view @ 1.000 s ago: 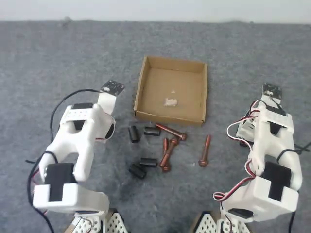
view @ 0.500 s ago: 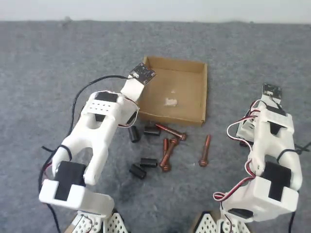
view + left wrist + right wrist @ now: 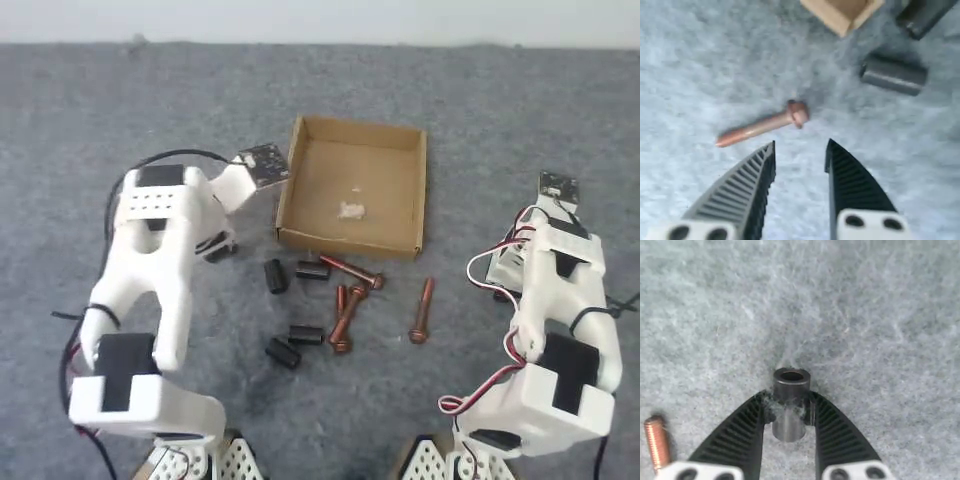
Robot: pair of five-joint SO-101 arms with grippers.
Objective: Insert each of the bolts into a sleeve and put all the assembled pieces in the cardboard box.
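Left gripper [image 3: 801,145]: open, jaws spread with nothing between them. It hangs just short of a bolt [image 3: 762,127], with the gap turned toward the head and the shank nearly along the closing direction, which does not suit a crosswise pinch.
Bolt: lies flat on the grey carpet [image 3: 700,60], apart from both fingertips and not yet grasped. Its head points toward a loose sleeve [image 3: 894,75] and the box corner.
Right gripper [image 3: 789,400]: closed on a black held sleeve [image 3: 789,415], clamped across the wall from both sides.
Held sleeve: the bore faces the wrist camera and is unobstructed. It is judged to be presented this way so that a shank can enter from the open end. Whether the far end rests on the carpet cannot be told.
Second bolt [image 3: 657,440]: the threaded end lies on the carpet near the right gripper, untouched.
Spare parts: further bolts and sleeves lie scattered in front of the cardboard box [image 3: 288,190], between the two arms, including a single bolt [image 3: 423,310] toward the right arm [image 3: 555,300].
Cardboard box: open side up, no bolt or sleeve inside.
Stage (judgement): first pairing. One part is secured and its mate is about to be picked; no assembly is complete.
Risk (judgement): the round shank may roll as the jaws close.
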